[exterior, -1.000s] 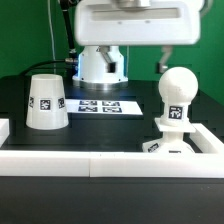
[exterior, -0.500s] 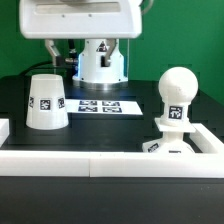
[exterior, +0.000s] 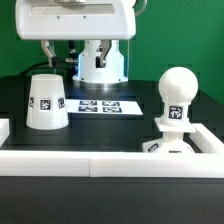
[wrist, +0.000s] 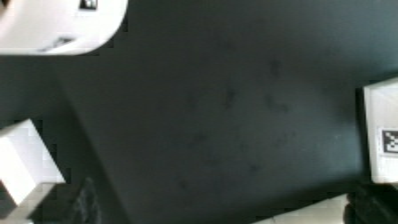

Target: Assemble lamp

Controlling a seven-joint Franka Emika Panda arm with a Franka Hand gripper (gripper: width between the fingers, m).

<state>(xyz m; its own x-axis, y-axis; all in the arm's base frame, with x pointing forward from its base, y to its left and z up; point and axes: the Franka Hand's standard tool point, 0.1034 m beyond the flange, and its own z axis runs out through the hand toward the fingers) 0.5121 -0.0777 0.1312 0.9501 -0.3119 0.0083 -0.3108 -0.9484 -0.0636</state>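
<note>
The white tapered shade stands mouth-down on the black table at the exterior view's left. It shows as a white rim in the wrist view. The round bulb on its stem stands upright on the flat square base at the exterior view's right, against the front wall. My gripper hangs high above the table in front of the shade, open and empty. In the wrist view the gripper has black table and part of the white wall between its dark fingers.
The marker board lies flat between shade and bulb. The white robot pedestal stands behind it. A low white wall runs along the front. White pieces sit at the wrist view's edges, one tagged.
My gripper has moved toward the exterior view's left, from above the bulb side to above the shade side. The lamp parts have not moved.
</note>
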